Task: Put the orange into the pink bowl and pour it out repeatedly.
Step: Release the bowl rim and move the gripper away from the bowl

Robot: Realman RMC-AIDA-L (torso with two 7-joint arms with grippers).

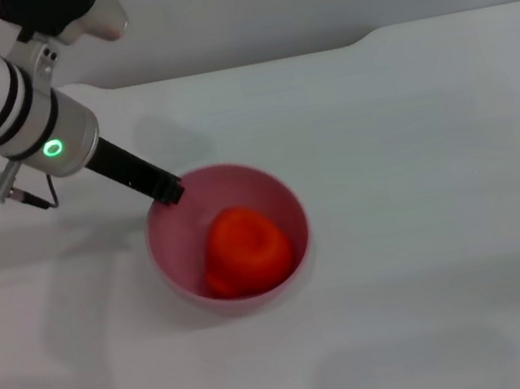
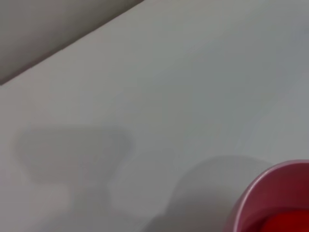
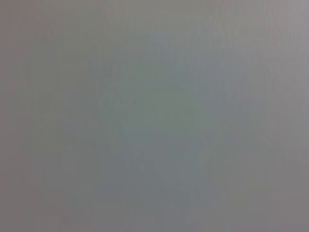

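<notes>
The matte red-orange toy orange (image 1: 245,250) sits in the glossy pink plastic bowl (image 1: 173,260). The left gripper (image 1: 171,192) is at the rim, can't tell if pinching. Next up is probably opening that gripper.

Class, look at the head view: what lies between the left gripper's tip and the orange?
Only the pink bowl's own inner wall. The left gripper sits at the bowl's far-left rim, and the orange rests inside; nothing else lies between them in the head view.

Bright even light, soft shadows, wrist views blurred
</notes>
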